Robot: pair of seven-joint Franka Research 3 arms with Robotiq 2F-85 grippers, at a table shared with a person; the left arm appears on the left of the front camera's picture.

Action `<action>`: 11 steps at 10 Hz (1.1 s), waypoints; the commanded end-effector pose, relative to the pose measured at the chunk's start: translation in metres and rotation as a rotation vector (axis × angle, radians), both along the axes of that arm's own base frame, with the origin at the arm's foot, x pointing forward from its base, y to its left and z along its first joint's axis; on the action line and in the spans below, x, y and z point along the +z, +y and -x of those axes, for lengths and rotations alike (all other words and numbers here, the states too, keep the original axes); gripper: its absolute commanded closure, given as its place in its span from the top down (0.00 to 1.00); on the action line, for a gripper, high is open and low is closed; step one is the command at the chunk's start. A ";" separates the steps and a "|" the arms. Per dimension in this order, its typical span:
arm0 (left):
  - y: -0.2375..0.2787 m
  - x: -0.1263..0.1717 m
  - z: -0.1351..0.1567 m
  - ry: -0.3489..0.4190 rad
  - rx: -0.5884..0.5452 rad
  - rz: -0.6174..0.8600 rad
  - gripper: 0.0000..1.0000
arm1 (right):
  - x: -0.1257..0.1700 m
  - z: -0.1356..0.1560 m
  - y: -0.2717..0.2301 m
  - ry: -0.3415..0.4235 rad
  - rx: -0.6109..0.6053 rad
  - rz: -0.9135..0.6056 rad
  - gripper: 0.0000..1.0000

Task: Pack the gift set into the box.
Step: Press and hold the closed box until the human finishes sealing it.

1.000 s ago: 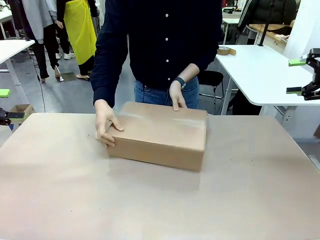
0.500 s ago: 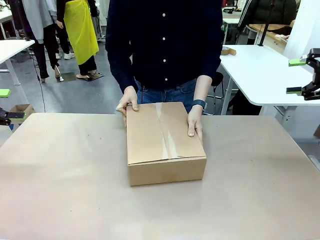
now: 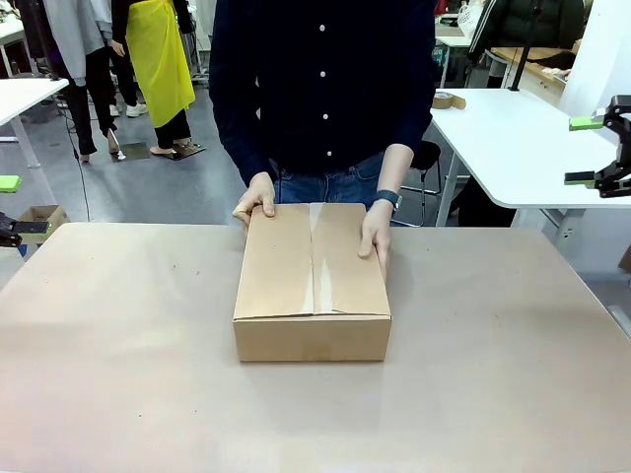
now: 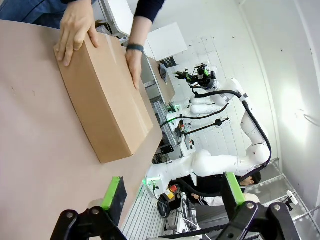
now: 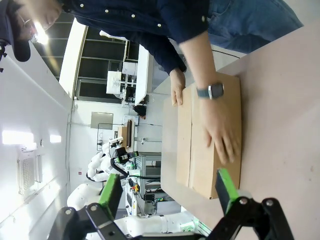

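The box [image 3: 311,266] lies on the table's middle with its flaps shut and a strip of clear tape along the top seam, one short end facing me. A person at the far side rests one hand [image 3: 256,195] on its far left corner and the other hand [image 3: 377,229] on its right edge. The gift set is hidden. My left gripper [image 3: 12,207] hangs open at the far left edge, well away from the box [image 4: 105,100], and its jaws [image 4: 174,192] hold nothing. My right gripper [image 3: 590,150] is open high at the right, and its wrist view [image 5: 167,192] looks down on the box [image 5: 184,145].
The brown table [image 3: 118,374] has free room to the left, right and front of the box. A white table [image 3: 503,138] with a roll of tape [image 3: 447,100] stands at the back right. A tiny brown carton [image 3: 39,215] sits far off at the left. Other people stand in the background.
The person has turned the box from lying skewed with its long side to me to lying lengthwise, then squared it up. Neither gripper has moved.
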State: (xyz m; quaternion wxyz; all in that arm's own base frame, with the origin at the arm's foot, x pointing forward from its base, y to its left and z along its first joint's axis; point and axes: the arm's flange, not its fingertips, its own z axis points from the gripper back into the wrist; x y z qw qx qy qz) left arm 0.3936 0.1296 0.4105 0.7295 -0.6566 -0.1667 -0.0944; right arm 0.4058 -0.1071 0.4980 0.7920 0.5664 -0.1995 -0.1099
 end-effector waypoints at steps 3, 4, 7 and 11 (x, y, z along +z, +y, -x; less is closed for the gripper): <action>0.000 0.000 0.000 0.000 0.000 0.000 1.00 | 0.000 0.000 0.000 0.000 0.000 0.000 1.00; -0.042 0.013 -0.012 -0.167 -0.133 -0.077 1.00 | 0.007 -0.020 0.040 -0.136 0.077 0.078 1.00; -0.163 0.036 -0.021 -0.902 -0.446 -0.112 1.00 | -0.015 -0.061 0.201 -0.671 0.610 0.244 1.00; -0.183 0.020 -0.018 -1.122 -0.444 -0.124 1.00 | -0.046 -0.056 0.221 -1.144 0.486 0.444 1.00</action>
